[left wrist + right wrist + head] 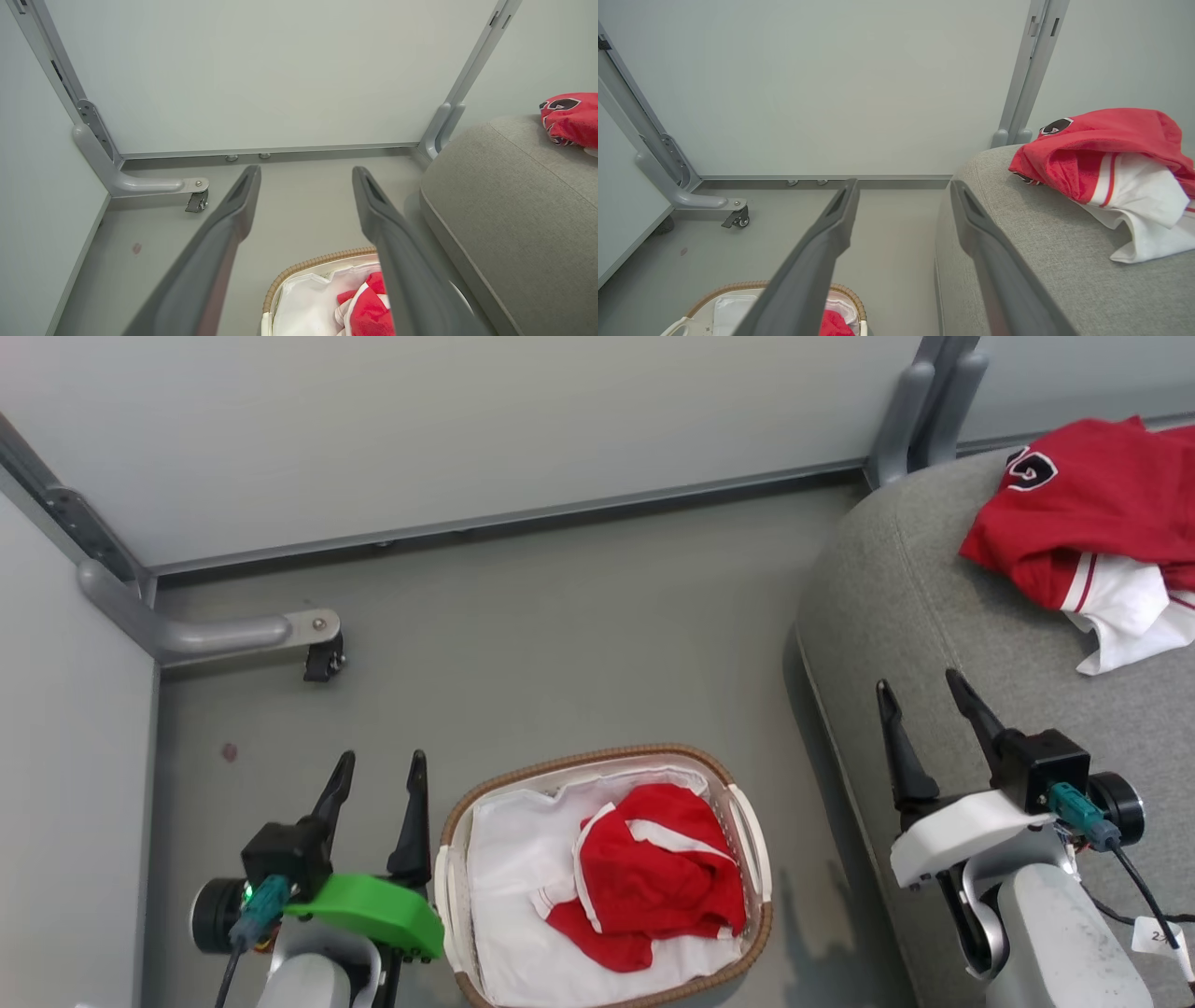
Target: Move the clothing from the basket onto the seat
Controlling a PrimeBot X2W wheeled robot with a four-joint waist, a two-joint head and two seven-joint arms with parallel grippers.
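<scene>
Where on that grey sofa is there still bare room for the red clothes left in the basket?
The seat is bare across its left and near part, from its rounded edge up to the red garment heaped at its far right. The floor between the basket and the wall is bare too. Crowded: around that garment.

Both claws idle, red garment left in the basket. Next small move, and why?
Probably swing the left claw to its right, over the basket rim and above the crumpled red garment. It stands open and empty beside the basket, nearer than the right claw, which is open at the seat edge. Another red piece already lies on the seat.
</scene>
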